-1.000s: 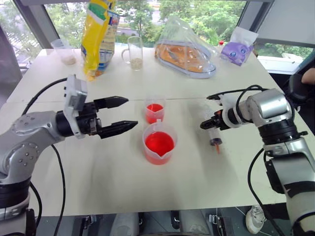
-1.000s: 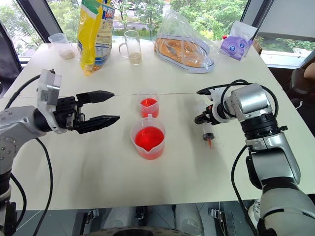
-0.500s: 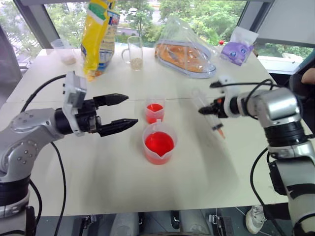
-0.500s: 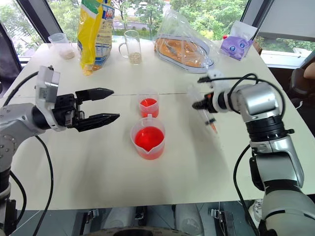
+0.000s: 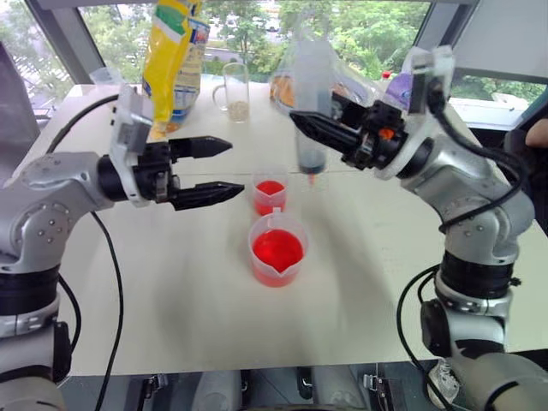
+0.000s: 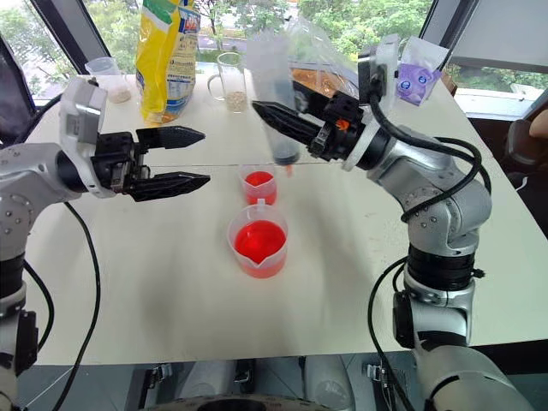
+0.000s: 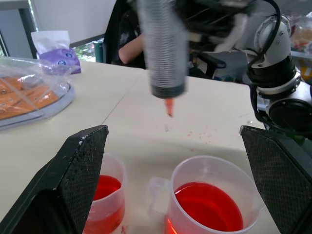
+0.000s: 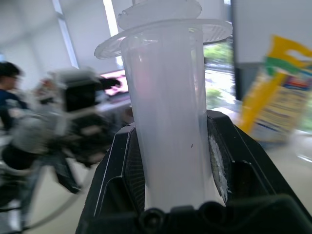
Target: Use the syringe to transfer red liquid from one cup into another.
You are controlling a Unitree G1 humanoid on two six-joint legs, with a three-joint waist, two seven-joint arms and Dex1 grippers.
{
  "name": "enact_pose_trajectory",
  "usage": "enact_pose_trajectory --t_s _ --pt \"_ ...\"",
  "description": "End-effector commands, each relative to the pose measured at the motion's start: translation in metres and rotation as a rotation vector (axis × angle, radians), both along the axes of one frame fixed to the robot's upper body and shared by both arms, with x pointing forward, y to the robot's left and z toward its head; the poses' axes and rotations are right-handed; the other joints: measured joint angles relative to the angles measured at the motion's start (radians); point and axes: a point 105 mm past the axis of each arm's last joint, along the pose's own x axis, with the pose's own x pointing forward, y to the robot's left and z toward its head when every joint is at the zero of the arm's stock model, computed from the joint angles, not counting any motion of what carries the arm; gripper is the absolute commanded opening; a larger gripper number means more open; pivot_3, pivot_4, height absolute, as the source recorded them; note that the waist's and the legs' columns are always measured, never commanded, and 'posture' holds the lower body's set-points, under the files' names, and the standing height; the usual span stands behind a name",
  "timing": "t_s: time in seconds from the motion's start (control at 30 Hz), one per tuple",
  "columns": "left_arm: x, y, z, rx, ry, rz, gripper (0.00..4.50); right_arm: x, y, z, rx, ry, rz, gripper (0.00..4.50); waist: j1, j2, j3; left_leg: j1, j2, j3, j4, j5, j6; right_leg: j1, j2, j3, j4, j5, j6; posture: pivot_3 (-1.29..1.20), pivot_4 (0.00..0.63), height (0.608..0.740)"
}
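head views: right gripper has swung up from the bench, jaws clamped on syringe, now upright to the right of small cup. left gripper jaws apart. left wrist: tip over bare table. right wrist: barrel gripped.

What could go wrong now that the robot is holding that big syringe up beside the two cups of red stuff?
The right hand grips the syringe by its smooth barrel alone, so it might slip or tilt. Its orange tip hangs over bare table, not a cup, so drips would stain it. The beaker and small cup stand close together; a clumsy descent could knock one over and spill red liquid.
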Motion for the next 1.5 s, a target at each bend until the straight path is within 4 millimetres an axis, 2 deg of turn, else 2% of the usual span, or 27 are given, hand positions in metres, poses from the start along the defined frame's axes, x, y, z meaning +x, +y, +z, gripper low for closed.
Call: enact_pose_trajectory --t_s 0.03,0.2,0.43,0.53,0.67,1.0,1.2,1.5 --pt "-0.003 -0.002 0.009 0.017 -0.031 -0.03 4.5 -0.024 0.008 -0.004 0.022 -0.059 0.11 1.41 0.002 0.0 0.0 0.0 -0.001 0.0 0.0 0.0 0.0 0.0 0.0 0.0 0.0 0.0 0.0 0.0 0.15 0.74" --pt "-0.005 -0.006 0.014 0.026 -0.027 -0.064 4.5 -0.028 0.018 -0.033 -0.022 -0.038 0.161 1.41 -0.002 0.0 0.0 0.0 -0.001 0.0 0.0 0.0 0.0 0.0 -0.001 0.0 -0.001 0.0 0.0 0.0 0.15 0.74" --pt "-0.01 -0.013 0.019 0.007 0.006 -0.117 4.5 -0.021 0.025 -0.079 -0.093 0.004 0.186 1.41 -0.002 0.0 0.0 0.0 -0.001 0.0 0.0 0.0 0.0 0.0 0.0 0.0 0.0 0.0 0.0 0.0 0.15 0.74" --pt "-0.015 -0.014 0.012 0.027 0.032 -0.128 4.5 -0.018 0.024 -0.099 -0.133 0.008 0.181 1.41 -0.002 0.0 0.0 0.0 -0.001 0.0 0.0 0.0 0.0 0.0 0.0 0.0 0.0 0.0 0.0 0.0 0.15 0.74" --pt "-0.021 -0.013 0.003 0.037 0.068 -0.125 4.5 -0.015 0.023 -0.114 -0.165 0.007 0.171 1.41 -0.002 0.0 0.0 0.0 -0.001 0.0 0.0 0.0 0.0 0.0 0.0 0.0 0.0 0.0 0.0 0.0 0.15 0.74" --pt "-0.026 -0.022 -0.007 0.019 0.1 -0.134 4.5 -0.012 0.022 -0.129 -0.205 0.007 0.161 1.41 -0.001 0.0 0.0 0.001 -0.001 -0.001 0.001 0.0 0.0 0.001 0.0 0.0 0.0 0.0 0.0 0.0 0.15 0.74" --pt "-0.033 -0.023 -0.011 0.034 0.127 -0.163 4.5 -0.01 0.022 -0.13 -0.211 0.002 0.154 1.41 -0.001 0.0 0.0 0.001 0.0 -0.001 0.001 0.0 0.0 0.001 0.0 0.0 0.0 0.0 0.0 0.0 0.15 0.74" --pt "-0.037 -0.025 -0.006 0.003 0.135 -0.186 4.5 -0.011 0.022 -0.133 -0.22 0.011 0.165 1.41 -0.001 0.0 0.0 0.002 0.0 -0.001 0.001 0.0 0.0 0.002 0.0 0.0 0.0 0.0 0.0 0.0 0.15 0.74"
